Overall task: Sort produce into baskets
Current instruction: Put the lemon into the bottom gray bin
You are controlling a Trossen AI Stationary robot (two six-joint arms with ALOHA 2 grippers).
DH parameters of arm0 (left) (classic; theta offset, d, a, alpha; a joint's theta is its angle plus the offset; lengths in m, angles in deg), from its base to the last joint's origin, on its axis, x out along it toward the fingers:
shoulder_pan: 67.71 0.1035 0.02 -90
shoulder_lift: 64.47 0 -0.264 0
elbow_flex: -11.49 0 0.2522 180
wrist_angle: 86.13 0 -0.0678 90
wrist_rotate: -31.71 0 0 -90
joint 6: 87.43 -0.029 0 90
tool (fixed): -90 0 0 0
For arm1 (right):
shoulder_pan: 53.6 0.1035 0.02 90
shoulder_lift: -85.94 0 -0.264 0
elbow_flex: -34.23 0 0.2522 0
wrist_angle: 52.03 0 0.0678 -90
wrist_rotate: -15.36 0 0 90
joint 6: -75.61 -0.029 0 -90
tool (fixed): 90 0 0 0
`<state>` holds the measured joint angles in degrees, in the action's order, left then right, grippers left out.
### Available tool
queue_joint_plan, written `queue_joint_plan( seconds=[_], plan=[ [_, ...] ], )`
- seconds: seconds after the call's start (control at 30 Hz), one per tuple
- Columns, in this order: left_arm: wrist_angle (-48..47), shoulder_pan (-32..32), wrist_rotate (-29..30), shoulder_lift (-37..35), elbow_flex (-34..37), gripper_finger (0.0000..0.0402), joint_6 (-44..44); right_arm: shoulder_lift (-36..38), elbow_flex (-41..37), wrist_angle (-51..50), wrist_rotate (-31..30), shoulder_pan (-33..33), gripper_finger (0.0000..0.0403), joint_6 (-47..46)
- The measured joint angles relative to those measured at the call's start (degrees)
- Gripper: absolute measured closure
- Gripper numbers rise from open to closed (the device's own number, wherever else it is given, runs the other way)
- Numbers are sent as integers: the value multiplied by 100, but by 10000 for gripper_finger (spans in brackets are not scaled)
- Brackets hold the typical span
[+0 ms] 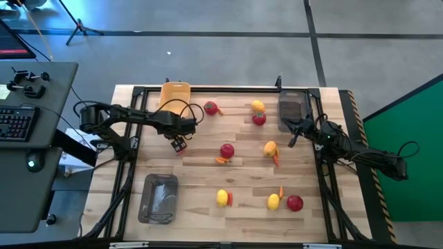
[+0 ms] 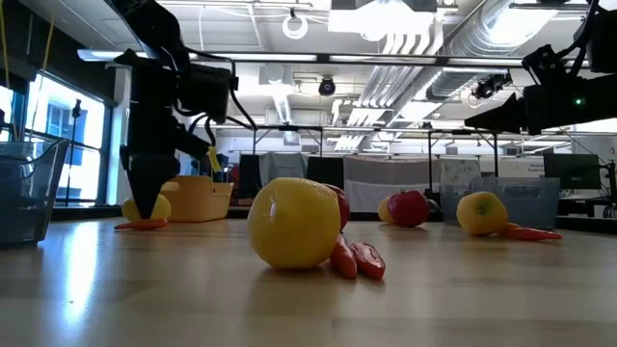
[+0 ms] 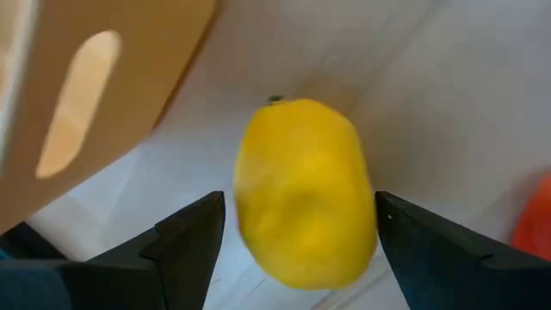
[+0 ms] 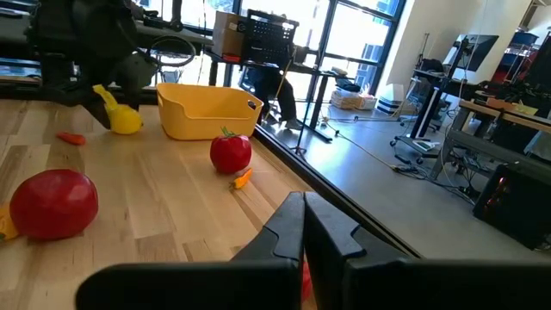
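Yellow lemons [image 1: 222, 198], red fruits [image 1: 227, 150] and orange carrots [image 1: 221, 160] scattered on the bench; yellow basket [image 1: 174, 96] and two grey trays [image 1: 158, 198] at its edges.

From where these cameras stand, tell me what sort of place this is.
Most likely a robotics lab in an open office: exposed ceiling ducts, desks with monitors by big windows, and a framed wooden table strewn with toy produce.

From overhead, the left gripper [image 1: 178, 144] is covering the lemon [image 3: 303, 191] completely (only the low, wrist and right-wrist views are showing it). The yellow basket [image 3: 95, 103] is running off the left wrist picture's edge, blurred. An orange-red piece [image 3: 535, 215] is being cropped there too, unidentifiable.
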<state>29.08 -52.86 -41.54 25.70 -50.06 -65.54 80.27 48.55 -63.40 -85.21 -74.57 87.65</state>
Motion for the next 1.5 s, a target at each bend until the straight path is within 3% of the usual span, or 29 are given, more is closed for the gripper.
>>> queue_joint_plan(
  seconds=[0.2,0.57,0.83,1.07,1.2,1.33,1.5],
  plan=[
    [-14,90,-301,0,0,131,251,0,2,1,0,0,402,0],
    [-33,38,-602,-61,-4,224,95,2,0,0,-1,-1,402,0],
    [-786,-332,-806,-686,-639,231,-245,2,1,1,-2,0,402,1],
    [-935,-1607,-1639,-1667,-1252,232,-350,1,2,0,-1,-2,402,-1],
    [-981,-2686,-1974,-2118,-1272,233,322,1,0,1,-2,-2,402,0],
    [-972,-3866,-2005,-2238,-1272,233,1295,0,0,0,-2,-2,402,1],
    [-964,-5150,-1573,-1896,-1271,233,2241,0,0,1,-2,-2,402,0]
  ],
)
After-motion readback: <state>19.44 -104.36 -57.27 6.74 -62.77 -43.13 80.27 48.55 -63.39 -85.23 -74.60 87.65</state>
